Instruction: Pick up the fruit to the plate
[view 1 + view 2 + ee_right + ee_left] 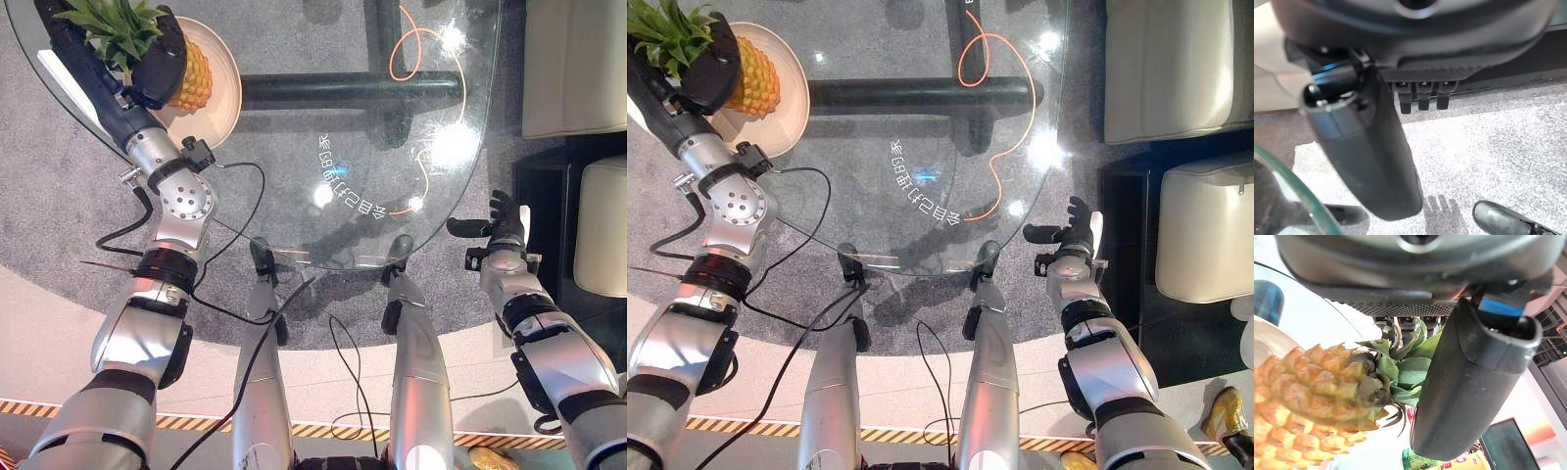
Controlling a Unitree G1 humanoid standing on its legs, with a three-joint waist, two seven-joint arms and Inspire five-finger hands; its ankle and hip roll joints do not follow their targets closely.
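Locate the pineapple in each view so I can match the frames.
Left eye view: pineapple upper left, on the plate, left hand open beside it.
Right eye view: same, upper left.
Left wrist view: left of the thumb.
Right wrist view: absent.
Shared landmark: the plate.

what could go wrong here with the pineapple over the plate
1. The left hand is open beside the pineapple near its leafy crown, so the heavy fruit could tip or roll when bumped.
2. The plate sits close to the glass table's edge; a hard bump might nudge it toward the rim.
3. The right hand hangs open beside the table, too far away to steady anything.
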